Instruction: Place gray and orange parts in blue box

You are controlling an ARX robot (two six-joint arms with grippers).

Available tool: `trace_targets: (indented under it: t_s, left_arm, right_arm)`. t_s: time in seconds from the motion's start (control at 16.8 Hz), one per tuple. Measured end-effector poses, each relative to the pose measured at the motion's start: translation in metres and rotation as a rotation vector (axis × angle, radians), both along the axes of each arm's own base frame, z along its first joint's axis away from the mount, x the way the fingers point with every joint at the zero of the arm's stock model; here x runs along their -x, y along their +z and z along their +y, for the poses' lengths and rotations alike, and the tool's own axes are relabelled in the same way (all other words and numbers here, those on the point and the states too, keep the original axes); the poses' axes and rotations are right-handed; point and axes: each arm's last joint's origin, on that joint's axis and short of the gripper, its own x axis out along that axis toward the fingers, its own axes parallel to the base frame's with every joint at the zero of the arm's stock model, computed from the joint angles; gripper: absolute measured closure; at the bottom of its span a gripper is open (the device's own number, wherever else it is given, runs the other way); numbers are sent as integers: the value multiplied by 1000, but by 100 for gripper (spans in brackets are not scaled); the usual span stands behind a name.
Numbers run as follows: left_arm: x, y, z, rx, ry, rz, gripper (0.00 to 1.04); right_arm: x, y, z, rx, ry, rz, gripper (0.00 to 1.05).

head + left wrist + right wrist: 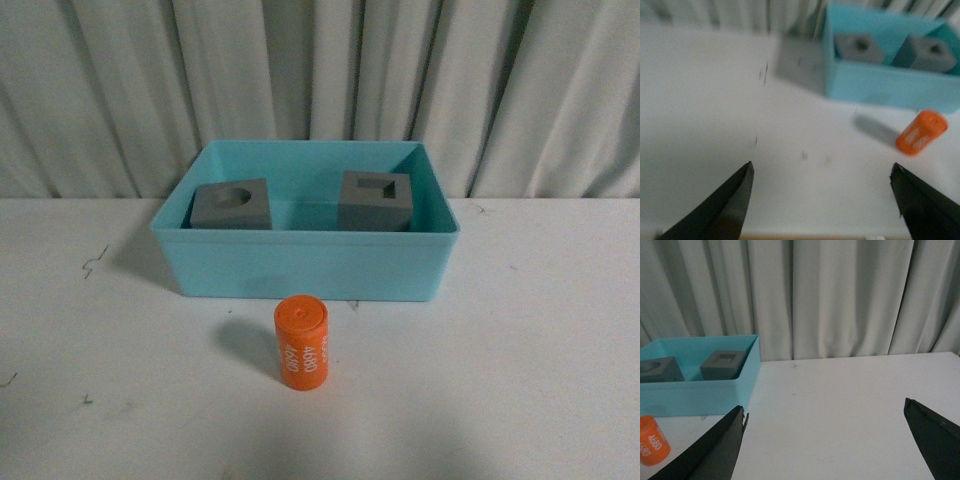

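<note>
Round-recess cube point(231, 204) and rectangular-recess cube point(375, 200) sat in the blue box point(310, 265); orange cylinder point(301, 342) stood outside; left pincer point(821, 164) and right pincer point(825, 404) gaped empty.

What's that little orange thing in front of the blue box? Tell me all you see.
The orange cylinder is small and stubby, matte like plastic. White digits reading 4680 run down its side; its flat top has a central dimple. It stands upright on the white table, just before the blue box, outside it and apart from it. Only the table touches it.
</note>
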Motion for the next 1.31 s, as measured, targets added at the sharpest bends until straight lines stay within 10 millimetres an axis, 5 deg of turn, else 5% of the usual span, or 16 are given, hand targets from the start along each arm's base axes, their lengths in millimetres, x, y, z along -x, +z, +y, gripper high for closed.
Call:
trace_targets:
  t_s: [0.18, 0.48, 0.54, 0.89, 1.07, 1.31]
  left_arm:
    - [8, 6, -5, -62, 10, -286, 48]
    - [9, -1, -4, -71, 20, -297, 101]
    - [8, -9, -4, -73, 18, -284, 103]
    - [8, -8, -4, -73, 18, -286, 103]
    - [8, -8, -4, -73, 18, -286, 78]
    - [8, -8, -4, -73, 18, -286, 66]
  right_arm:
    - [0, 0, 0, 0, 3, 0, 6]
    - [0, 0, 0, 0, 3, 3, 6]
    - [0, 0, 0, 0, 2, 3, 6]
    - [0, 0, 0, 0, 3, 2, 6]
    - [0, 0, 0, 0, 3, 2, 6]
    - [0, 0, 0, 0, 3, 2, 6]
